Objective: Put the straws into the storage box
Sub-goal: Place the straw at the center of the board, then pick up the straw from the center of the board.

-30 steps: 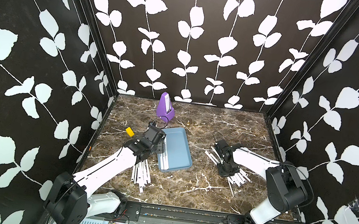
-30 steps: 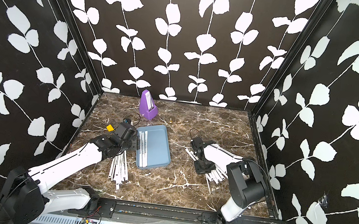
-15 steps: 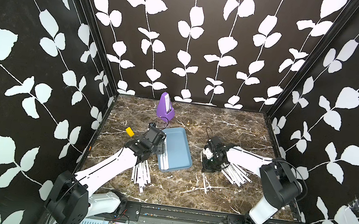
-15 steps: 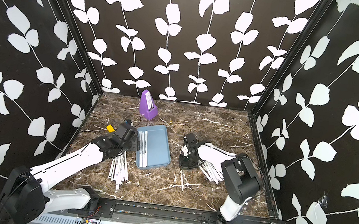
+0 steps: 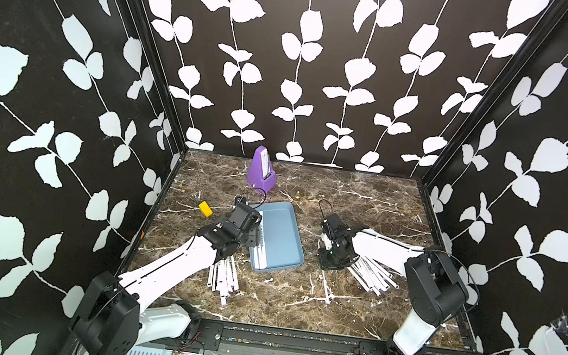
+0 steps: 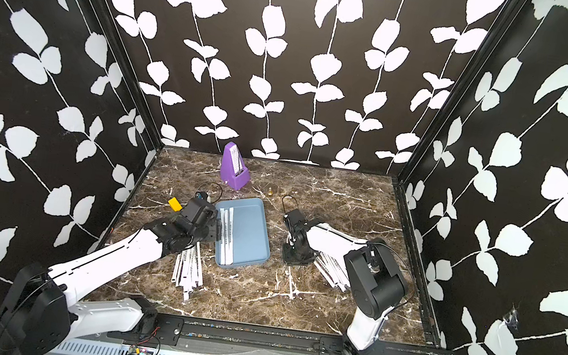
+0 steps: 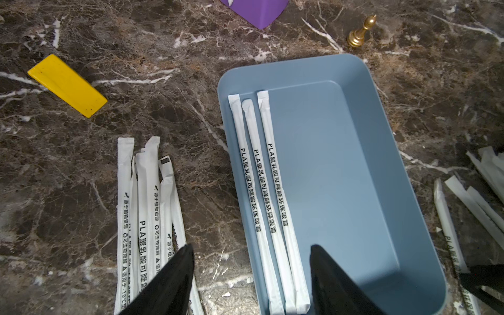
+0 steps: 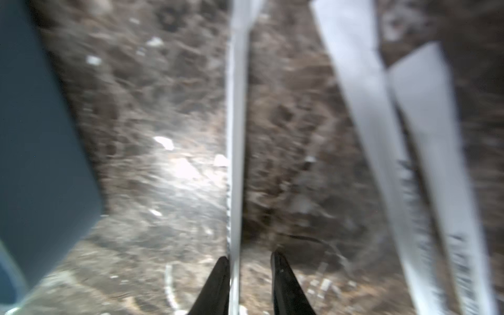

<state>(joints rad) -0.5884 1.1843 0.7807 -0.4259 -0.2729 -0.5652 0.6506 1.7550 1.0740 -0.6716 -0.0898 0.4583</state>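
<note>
marble-pattern worktop in a leaf-print enclosure; both grippers released.

the tabletop [image 5: 364, 203] is dark brown with white veining, closed in on three sides by black walls [image 5: 308, 59] printed with white leaves and vines. the storage box [image 5: 283, 233] lies near the centre, with three straws [image 7: 261, 191] side by side along its left-arm side. a pile [image 5: 224, 279] of further straws lies on the surface just beside the box, and a second fan [image 5: 371, 279] lies under the right arm. left gripper [image 7: 251, 248]: jaws wide apart over the box rim, holding nothing. right gripper [image 8: 250, 255]: jaws parted, with one straw against a single finger; this view is blurred. a purple metronome [image 5: 262, 170] and a gold pawn [image 7: 360, 32] stand behind the box, and a yellow block [image 5: 205, 208] lies to its left-arm side.
</note>
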